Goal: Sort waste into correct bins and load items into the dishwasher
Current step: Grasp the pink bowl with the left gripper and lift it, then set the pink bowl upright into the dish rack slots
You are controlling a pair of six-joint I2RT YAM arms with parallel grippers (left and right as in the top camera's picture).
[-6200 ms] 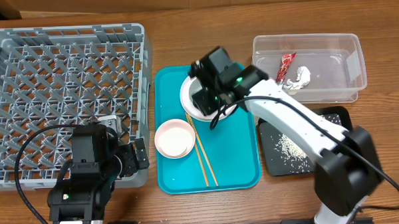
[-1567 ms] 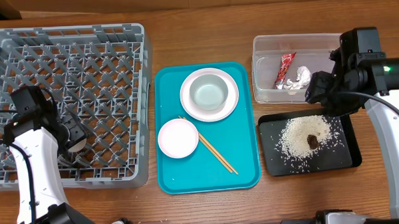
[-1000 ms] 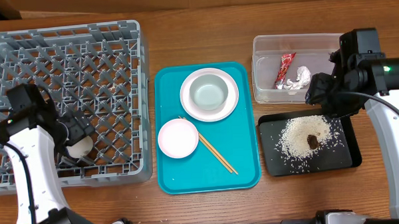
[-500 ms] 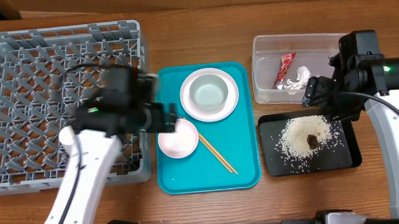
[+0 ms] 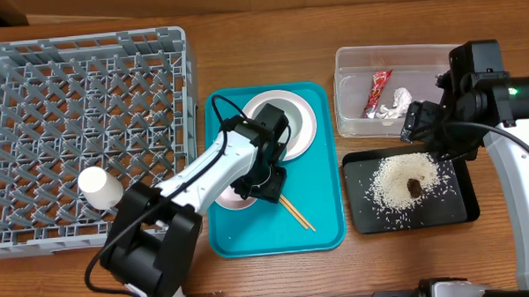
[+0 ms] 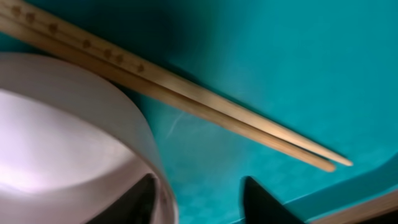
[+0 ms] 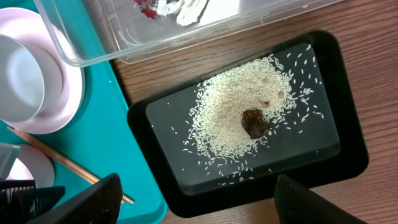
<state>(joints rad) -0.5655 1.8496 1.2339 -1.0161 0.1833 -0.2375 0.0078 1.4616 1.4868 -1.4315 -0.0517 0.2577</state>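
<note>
Left claw hangs low over the teal serving tray, its jaws spread and straddling the rim of the pale pink bowl. One dark finger sits on the bowl's inner side and the other over bare teal. Nothing is pinched. Right claw hovers spread wide and empty above the right edge of the tabletop, over the seam between the two bins.

The grey dish rack fills the far-left corner and runs down the left edge. The serving tray lies mid-table toward the near edge. The clear tub stands in the far-right corner, and the black tray lies just in front of it.

A white plate lies at the teal tray's far end with the grey-green bowl resting on it. The pink bowl sits nearer, mostly under the left arm. The small white cup rests inside the rack toward the middle of its near part.

Two wooden chopsticks lie side by side on the teal, touching the pink bowl's wall.

In the tub lie the red snack wrapper, its print too small to read, and beside it the crumpled tissue. Rice grains are heaped in the black tray, with the brown scrap on the heap.
</note>
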